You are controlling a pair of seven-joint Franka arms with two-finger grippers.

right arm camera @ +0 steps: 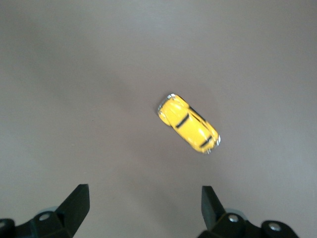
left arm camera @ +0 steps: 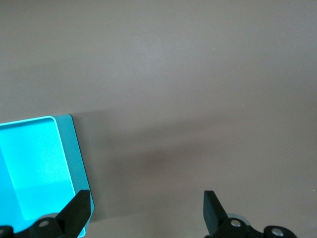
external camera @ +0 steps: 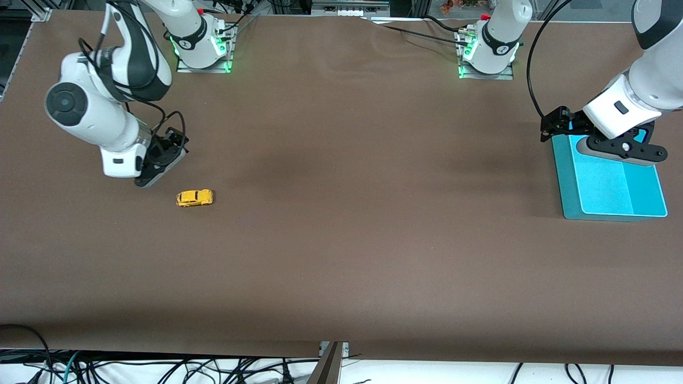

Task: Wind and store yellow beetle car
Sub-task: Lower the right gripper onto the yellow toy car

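The yellow beetle car (external camera: pixel 195 198) stands on its wheels on the brown table, toward the right arm's end. In the right wrist view the car (right arm camera: pixel 188 123) lies slantwise ahead of the fingers. My right gripper (external camera: pixel 148 178) hangs well above the table beside the car, a little farther from the front camera. It is open (right arm camera: pixel 145 203) with nothing between its fingers. My left gripper (external camera: pixel 620 153) hovers over the blue tray's edge at the left arm's end. It is also open (left arm camera: pixel 147 208) and holds nothing.
A bright blue rectangular tray (external camera: pixel 603 186) with low walls sits at the left arm's end of the table; its corner (left arm camera: pixel 34 163) shows in the left wrist view. Brown cloth covers the whole table. Cables hang below the table's front edge.
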